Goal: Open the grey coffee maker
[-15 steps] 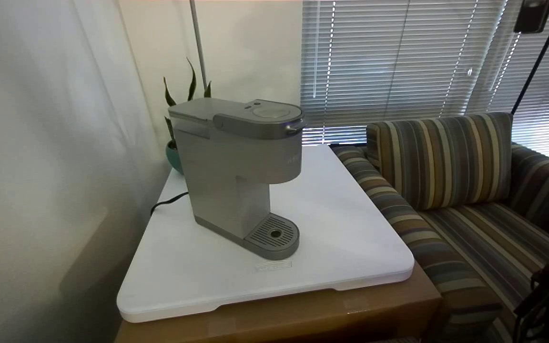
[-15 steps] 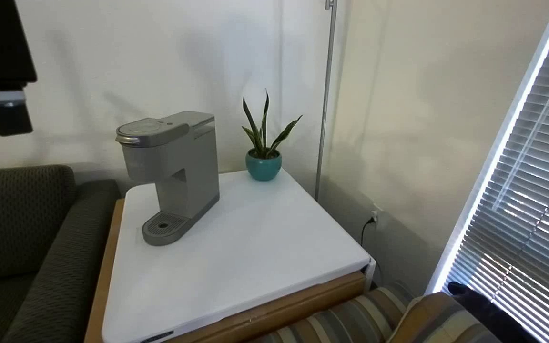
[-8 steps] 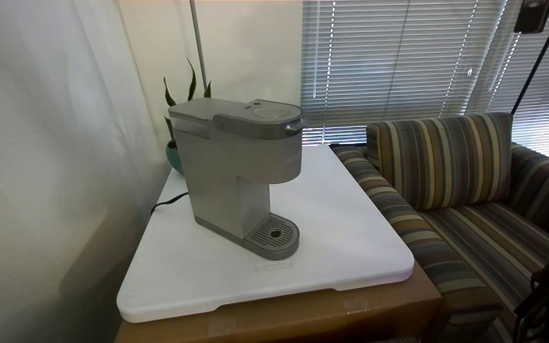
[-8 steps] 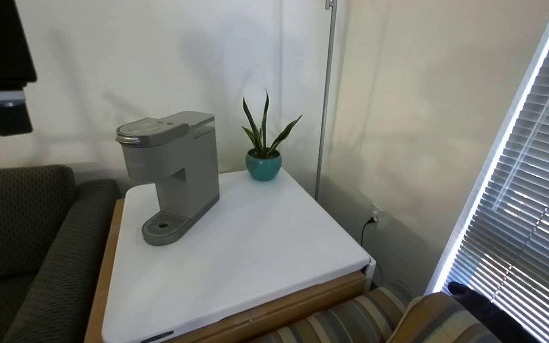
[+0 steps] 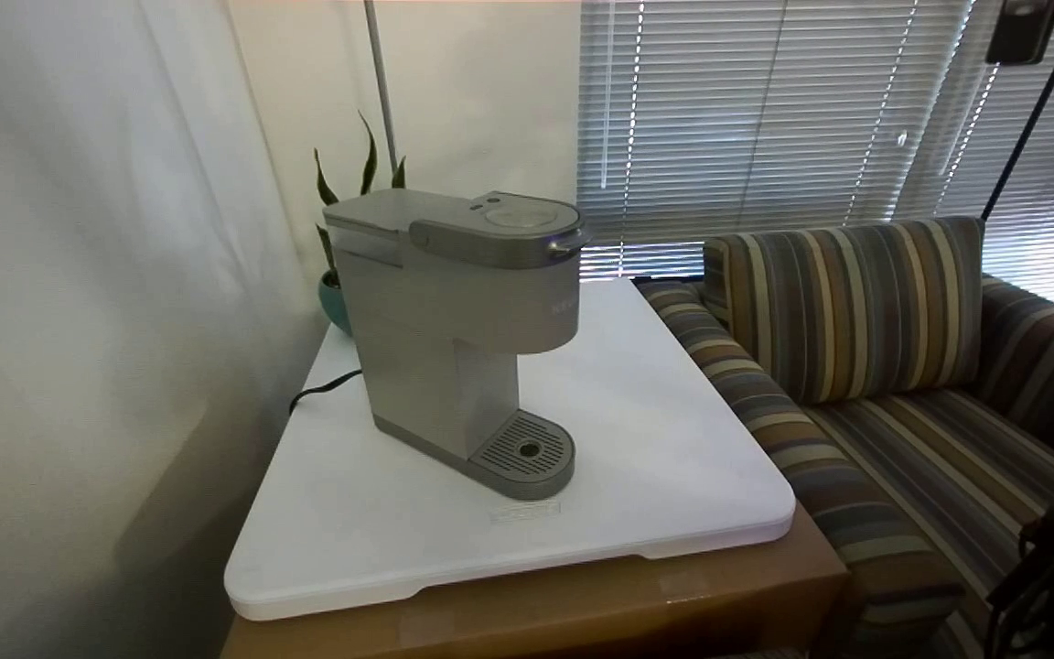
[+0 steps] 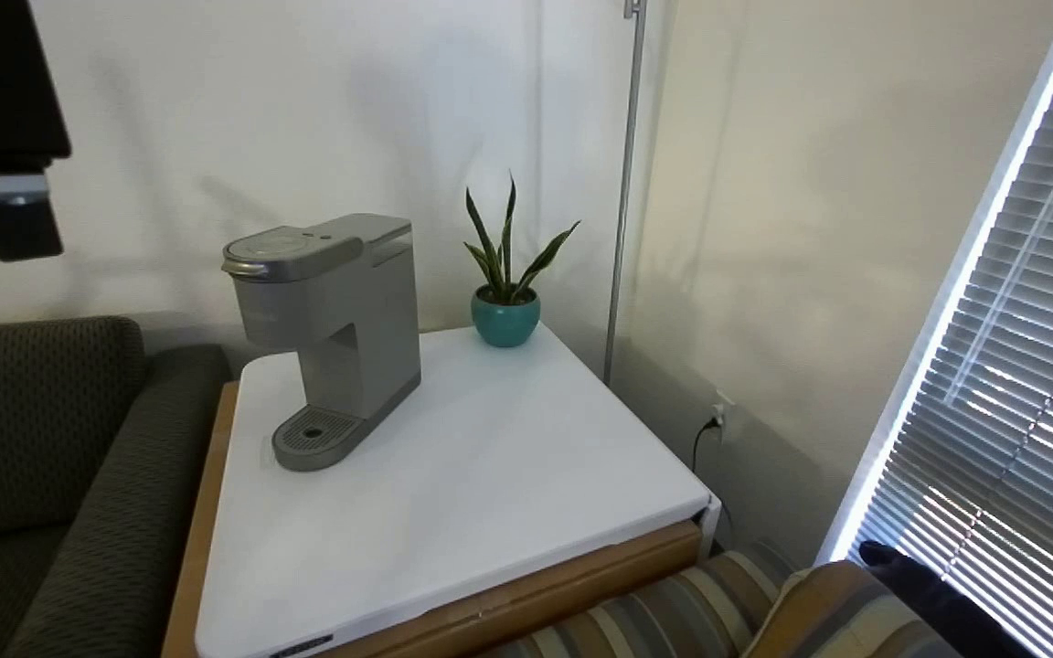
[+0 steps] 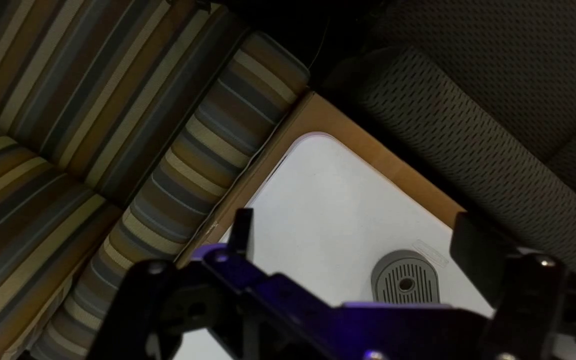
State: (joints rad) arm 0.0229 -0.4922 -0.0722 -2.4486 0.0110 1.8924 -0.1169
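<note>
My claw (image 7: 352, 226) hangs high, facing the white tabletop (image 6: 508, 457), fingers (image 7: 475, 257) well apart on nothing, presumably ready for the front handle (image 5: 569, 243) of the lid (image 5: 490, 240). The grey coffee maker (image 5: 454, 320) stands upright there, lid down, handle jutting out above the drip tray (image 7: 408, 265), which should suit a lift from the front. In the wrist view only that tray shows past the claw. The potted plant (image 6: 505, 320) stands toward the machine's rear, so I doubt it obstructs; the striped armchair (image 5: 843, 320) and dark sofa (image 6: 37, 411) flank the tabletop.

Grey coffee maker (image 5: 440, 320), boxy, matte, upright — top lid (image 5: 500, 224) closed, standing on white tabletop (image 5: 664, 448)
</note>
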